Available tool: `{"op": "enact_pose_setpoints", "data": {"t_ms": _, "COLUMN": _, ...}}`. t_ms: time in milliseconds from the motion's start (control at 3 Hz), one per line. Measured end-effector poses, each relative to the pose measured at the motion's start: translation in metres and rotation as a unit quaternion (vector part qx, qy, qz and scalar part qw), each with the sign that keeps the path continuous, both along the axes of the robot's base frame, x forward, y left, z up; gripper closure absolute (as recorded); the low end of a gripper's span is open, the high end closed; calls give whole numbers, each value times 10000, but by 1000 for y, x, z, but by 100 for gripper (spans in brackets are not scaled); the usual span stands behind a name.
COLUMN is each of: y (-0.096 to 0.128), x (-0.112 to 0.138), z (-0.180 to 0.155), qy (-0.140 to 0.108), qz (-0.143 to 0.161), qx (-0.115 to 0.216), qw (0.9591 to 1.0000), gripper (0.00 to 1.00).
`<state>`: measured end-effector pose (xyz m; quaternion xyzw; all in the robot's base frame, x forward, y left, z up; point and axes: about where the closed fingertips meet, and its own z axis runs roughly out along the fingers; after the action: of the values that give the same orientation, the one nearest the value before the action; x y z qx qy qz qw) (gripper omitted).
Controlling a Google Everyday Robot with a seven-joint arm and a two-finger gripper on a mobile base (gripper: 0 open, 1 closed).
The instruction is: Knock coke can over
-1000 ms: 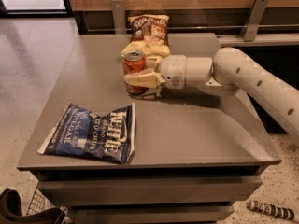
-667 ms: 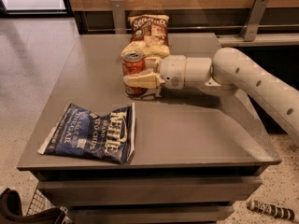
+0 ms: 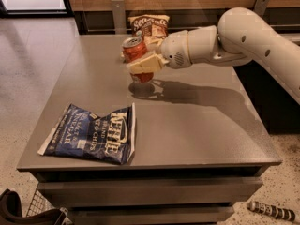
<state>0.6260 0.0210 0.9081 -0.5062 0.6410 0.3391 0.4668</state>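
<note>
The coke can (image 3: 134, 49) is red with a silver top. It leans with its top toward the left and sits slightly above the grey table (image 3: 201, 125); its shadow lies on the tabletop just below it. My gripper (image 3: 139, 55) reaches in from the right at the end of the white arm (image 3: 243, 36). It is shut on the can, with one cream finger (image 3: 146, 63) across the can's front and the other behind it.
A blue Kettle chip bag (image 3: 91, 134) lies flat at the table's front left. A brown chip bag (image 3: 150, 26) stands at the back edge behind the can. A wooden wall runs behind the table. A wire basket (image 3: 42, 210) and a small object (image 3: 272, 211) are on the floor.
The can stood upright on the table between the fingers; now it is tilted to the left and raised off the surface. The view of the table is unchanged.
</note>
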Motion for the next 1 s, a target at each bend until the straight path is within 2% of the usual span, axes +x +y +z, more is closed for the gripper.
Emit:
{"op": "enact_pose_setpoints", "data": {"t_ms": 333, "y": -8, "x": 3, "z": 15, "qy": 216, "qz": -141, "qx": -834, "qw": 9962, "gripper": 100}}
{"op": "enact_pose_setpoints", "data": {"t_ms": 667, "y": -16, "x": 2, "z": 15, "qy": 516, "qz": -306, "qx": -1643, "qw": 9846, "gripper": 100}}
{"op": "enact_pose_setpoints", "data": {"t_ms": 1000, "y": -20, "x": -4, "z": 6, "qy": 700, "qz": -402, "qx": -2187, "qw": 9724, "gripper": 100}}
